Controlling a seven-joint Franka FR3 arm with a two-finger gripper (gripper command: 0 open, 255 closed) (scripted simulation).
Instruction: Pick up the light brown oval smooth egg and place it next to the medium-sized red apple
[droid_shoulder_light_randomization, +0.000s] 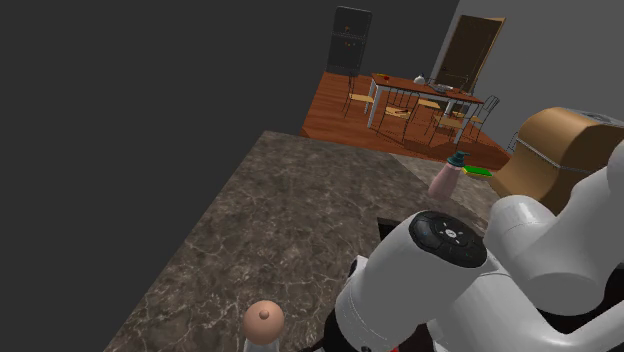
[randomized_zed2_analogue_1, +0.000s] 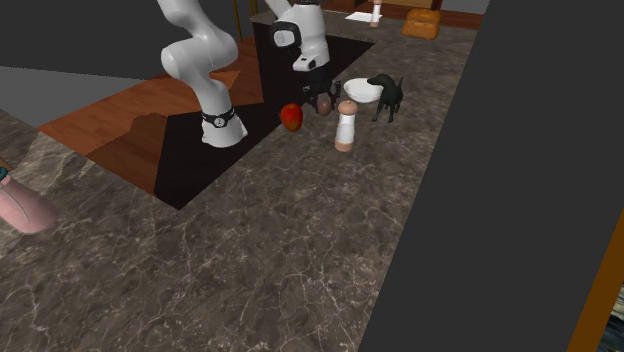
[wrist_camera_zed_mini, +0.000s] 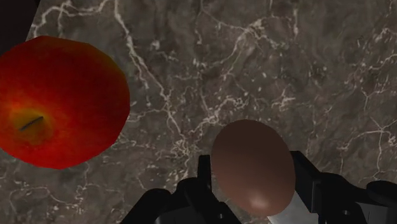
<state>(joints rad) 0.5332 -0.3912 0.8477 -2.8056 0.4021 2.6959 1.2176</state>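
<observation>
While near apple (wrist_camera_zed_mini: 60, 102), egg (wrist_camera_zed_mini: 253, 167) between jaws.

A dark marbled table (randomized_zed2_analogue_1: 250, 270) carries an upright white grinder (randomized_zed2_analogue_1: 345, 125) with a brown knob, just beside a white bowl (randomized_zed2_analogue_1: 360, 89) and a dark dog figurine (randomized_zed2_analogue_1: 386, 95). A pink bottle (droid_shoulder_light_randomization: 447, 177) with a teal cap sits near a wooden bread box (droid_shoulder_light_randomization: 555, 145). Far off, a dining table (droid_shoulder_light_randomization: 425, 88) stands among chairs (droid_shoulder_light_randomization: 360, 100).
</observation>
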